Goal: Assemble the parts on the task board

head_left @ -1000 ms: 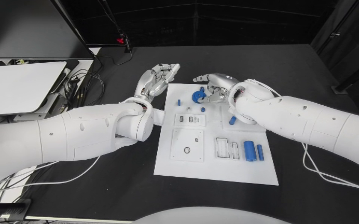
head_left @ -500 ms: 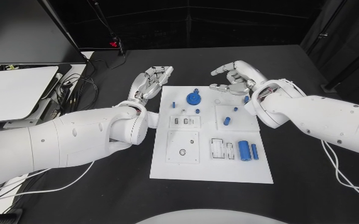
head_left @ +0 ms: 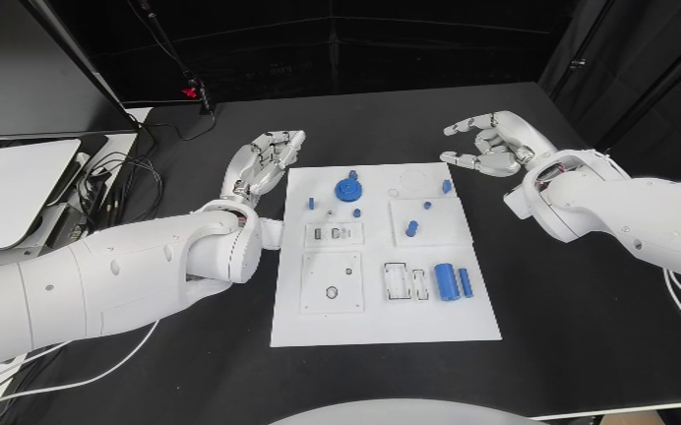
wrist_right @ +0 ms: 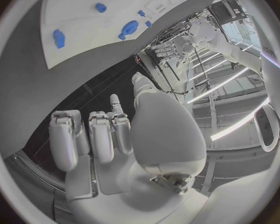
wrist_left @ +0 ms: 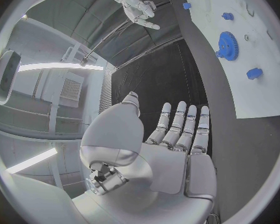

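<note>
Now, left hand: the silver left hand (head_left: 267,161) lies over the black surface (head_left: 170,164) just beside the far left corner of the task board, its fingers (wrist_left: 180,124) straight and side by side, holding nothing.
Right hand: the silver right hand (head_left: 494,146) hangs over the surface off the board's far right corner, apart from it, fingers (wrist_right: 90,134) curled partway in, thumb apart, nothing in its grasp.
Task board: the white rectangular task board (head_left: 383,327) lies in the middle of the surface, long side running from far edge to near edge.
Far parts: a round blue toothed wheel (head_left: 347,190) stands near the board's far edge, with small blue pegs (head_left: 311,204) around it.
Near parts: a blue cylinder (head_left: 444,279) and a thinner blue bar (head_left: 464,283) lie side by side toward the board's right edge, next to pale rectangular slots (head_left: 404,281).
</note>
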Robot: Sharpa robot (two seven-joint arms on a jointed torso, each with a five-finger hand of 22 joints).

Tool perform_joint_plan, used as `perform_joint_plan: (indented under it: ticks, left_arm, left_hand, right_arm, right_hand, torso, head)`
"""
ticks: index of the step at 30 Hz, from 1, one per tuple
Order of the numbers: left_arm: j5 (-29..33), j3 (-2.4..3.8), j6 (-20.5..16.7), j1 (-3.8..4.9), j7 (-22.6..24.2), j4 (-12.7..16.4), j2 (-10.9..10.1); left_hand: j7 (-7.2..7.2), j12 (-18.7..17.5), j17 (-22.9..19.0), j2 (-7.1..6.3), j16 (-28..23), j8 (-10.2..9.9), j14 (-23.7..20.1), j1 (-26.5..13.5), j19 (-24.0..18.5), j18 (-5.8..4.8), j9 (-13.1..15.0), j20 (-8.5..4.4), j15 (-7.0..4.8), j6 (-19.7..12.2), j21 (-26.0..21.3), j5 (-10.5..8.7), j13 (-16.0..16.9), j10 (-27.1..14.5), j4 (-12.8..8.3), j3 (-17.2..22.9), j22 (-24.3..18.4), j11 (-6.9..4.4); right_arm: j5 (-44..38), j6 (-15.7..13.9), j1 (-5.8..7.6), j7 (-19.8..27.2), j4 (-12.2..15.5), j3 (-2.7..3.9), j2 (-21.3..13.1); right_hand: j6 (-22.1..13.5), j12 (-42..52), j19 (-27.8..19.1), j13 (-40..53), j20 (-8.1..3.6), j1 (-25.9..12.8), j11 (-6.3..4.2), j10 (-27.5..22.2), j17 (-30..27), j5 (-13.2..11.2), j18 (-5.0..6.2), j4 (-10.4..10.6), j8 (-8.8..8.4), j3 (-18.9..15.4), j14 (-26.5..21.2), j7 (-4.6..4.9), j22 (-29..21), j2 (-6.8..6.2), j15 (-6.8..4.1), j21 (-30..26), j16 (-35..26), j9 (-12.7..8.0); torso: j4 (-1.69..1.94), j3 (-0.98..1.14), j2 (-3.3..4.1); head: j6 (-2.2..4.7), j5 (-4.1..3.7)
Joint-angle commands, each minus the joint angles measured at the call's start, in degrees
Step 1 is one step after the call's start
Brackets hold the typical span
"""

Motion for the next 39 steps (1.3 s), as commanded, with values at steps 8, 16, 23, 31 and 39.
perform_joint_plan:
  ticks: [8, 16, 23, 31, 39]
  left_arm:
    - [-0.4, 0.00, 0.5, 0.05, 15.4, -0.2, 0.1]
    - [-0.4, -0.02, 0.6, -0.03, 15.4, -0.3, 0.0]
    - [-0.4, -0.03, 0.6, -0.04, 15.5, -0.2, -0.3]
    - [-0.4, -0.04, 0.6, -0.05, 15.5, -0.1, -0.3]
    - [-0.4, -0.04, 0.6, -0.05, 15.5, -0.1, -0.3]
  left_hand:
    - [8.26, 0.2, 0.0, 0.04, 0.2, 0.2, 0.5, 0.6, 0.0, -0.08, -0.1, 0.20, -0.01, 0.4, 0.2, 0.36, 0.0, 0.5, 0.0, -0.4, 0.1, -0.05]
    - [8.26, 0.2, 0.0, 0.06, 0.2, 0.2, 0.5, 0.7, -0.1, -0.09, -0.1, 0.21, -0.01, 0.4, 0.2, 0.39, 0.0, 0.5, 0.0, -0.4, 0.1, -0.05]
    - [8.26, 0.2, 0.0, 0.06, 0.2, 0.2, 0.5, 0.7, -0.1, -0.09, -0.1, 0.21, -0.01, 0.4, 0.2, 0.39, 0.0, 0.5, 0.0, -0.4, 0.1, -0.05]
    - [8.26, 0.2, 0.0, 0.06, 0.2, 0.2, 0.5, 0.7, -0.1, -0.09, -0.1, 0.21, -0.01, 0.4, 0.2, 0.39, 0.0, 0.5, 0.0, -0.4, 0.1, -0.05]
    - [8.26, 0.3, 0.0, 0.09, 0.2, 0.2, 0.5, 0.8, -0.1, -0.09, -0.1, 0.21, -0.01, 0.4, 0.2, 0.45, 0.0, 0.5, 0.0, -0.5, 0.0, -0.05]
  right_arm:
    - [-7.6, 4.6, -1.28, -2.4, -4.4, -0.02, 0.3]
    - [-9.5, 7.0, -2.73, -3.8, -8.0, -0.02, 2.2]
    - [-10.0, 9.0, -3.44, -4.9, -9.8, -0.02, 3.6]
    - [-11.5, 10.1, -3.72, -6.0, -11.1, -0.01, 5.1]
    - [-12.1, 10.4, -3.84, -7.3, -11.7, 0.00, 6.2]
  right_hand:
    - [0.2, 0.1, 6.1, 15.1, -1.13, 4.0, -1.05, 6.0, 15.1, -2.9, -0.42, -0.6, 3.06, 1.3, 6.1, 0.61, 15.1, 1.12, -1.03, 0.2, 0.1, 0.7]
    - [0.7, 0.1, 6.1, 15.1, -0.86, 4.6, -0.40, 6.0, 15.1, -3.1, -0.42, 0.0, 3.89, 1.3, 6.1, 1.55, 15.1, 0.99, -0.58, 0.2, 0.1, 0.8]
    - [0.6, 0.1, 6.1, 15.1, -0.81, 4.8, -0.36, 6.0, 15.1, -3.1, -0.42, 0.0, 3.93, 1.3, 6.1, 1.51, 15.1, 0.98, -0.56, 0.2, 0.1, 0.8]
    - [1.1, 0.1, 6.1, 15.1, -0.83, 5.3, -0.40, 6.0, 15.1, -3.3, -0.42, 0.0, 4.20, 1.6, 6.1, 1.36, 15.1, 1.30, -0.68, 0.2, 0.1, 0.8]
    - [1.8, 0.1, 6.1, 15.1, -0.91, 5.9, -0.35, 6.0, 15.1, -3.3, -0.42, -0.2, 4.36, 2.0, 6.1, 1.42, 15.1, 1.90, -0.79, 0.2, 0.1, 0.8]
  torso:
    - [0.04, -0.04, 0.03]
    - [0.16, -0.03, 0.06]
    - [0.19, -0.01, 0.12]
    - [0.19, -0.02, 0.10]
    - [0.15, -0.01, 0.05]
  head:
    - [0.24, -0.48]
    - [0.26, -0.63]
    - [0.04, -0.46]
    - [-0.21, -0.28]
    - [-0.58, 0.35]
